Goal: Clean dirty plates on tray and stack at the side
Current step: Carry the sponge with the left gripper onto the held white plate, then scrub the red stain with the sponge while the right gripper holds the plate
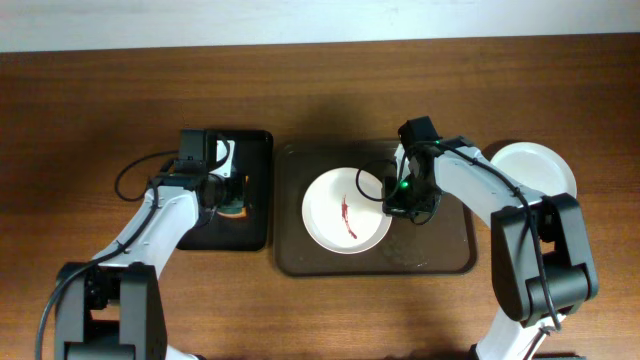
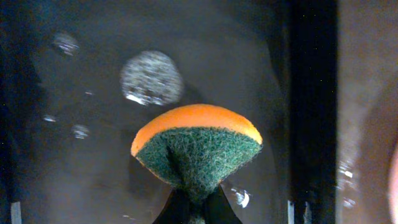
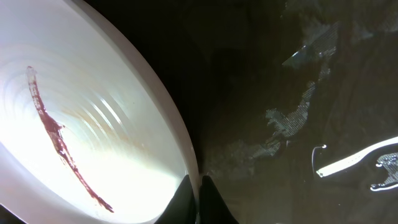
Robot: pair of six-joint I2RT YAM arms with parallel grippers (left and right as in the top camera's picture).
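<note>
The left claw [image 2: 196, 208] pinches an orange-backed green sponge [image 2: 196, 152] over the black tray [image 1: 255, 228]. The right claw [image 3: 199, 200], pressed together, sits at the rim of the red-smeared round white plate [image 3: 93, 124] on the large brown tray [image 1: 450, 250]. A plain white plate [image 1: 540, 165] lies beside it on the wooden counter [image 1: 100, 100].

Red-smeared plate [image 1: 335, 228] on the brown tray [image 1: 455, 255], middle of the desk [image 1: 80, 110]; right gripper [image 1: 403, 205] at its right rim; clean plate [image 1: 540, 165] nearer the desk's right edge; left gripper [image 1: 228, 195], with sponge [image 1: 237, 208], over a black tray [image 1: 258, 150].
</note>
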